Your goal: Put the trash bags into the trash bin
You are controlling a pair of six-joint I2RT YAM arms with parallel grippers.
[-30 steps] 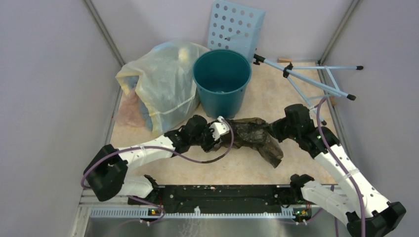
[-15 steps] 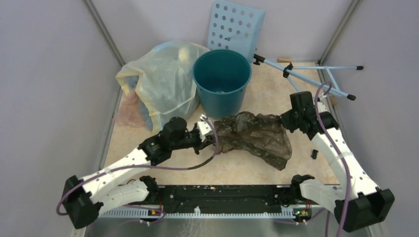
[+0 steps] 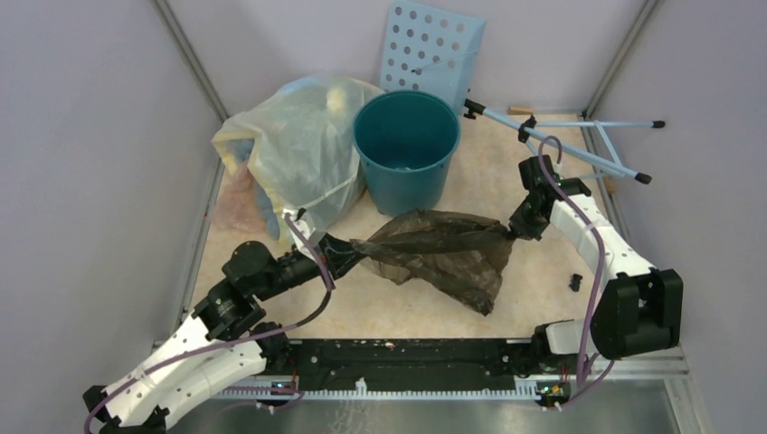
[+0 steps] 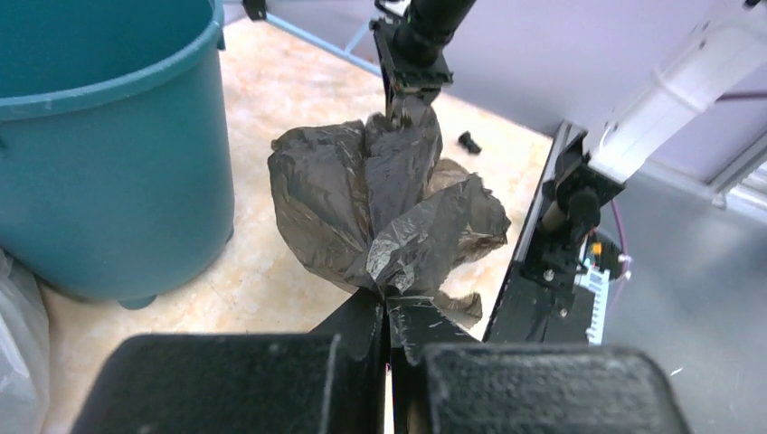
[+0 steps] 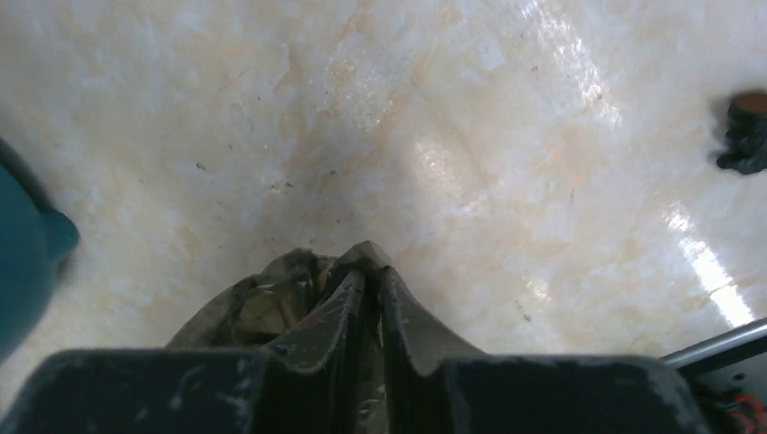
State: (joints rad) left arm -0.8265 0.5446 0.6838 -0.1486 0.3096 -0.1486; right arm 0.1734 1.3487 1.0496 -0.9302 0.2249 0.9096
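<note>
Holding the trash bag (image 3: 443, 255) taut just before the trash bin (image 3: 403, 188), left gripper (image 3: 349, 254) and right gripper (image 3: 515, 228) each pinch one end, the right one starting to open.

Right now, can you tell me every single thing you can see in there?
trash bag: 1, dark grey-black and see-through, stretched between the two end effectors
trash bin: 1, teal, upright at the back middle, behind the trash bag
stuffed bag: 1, pale yellowish, right beside the bin on its left
panel with holes: 1, light blue, leaning at the back behind the bin
folding stand: 1, light blue with black tips, lying at the back right
small black piece: 1, black, on the table at the right
table: 1, beige marbled, under everything
left end effector: 1, black, shut on the bag's left end
right end effector: 1, black, starting to open on the bag's right end
</note>
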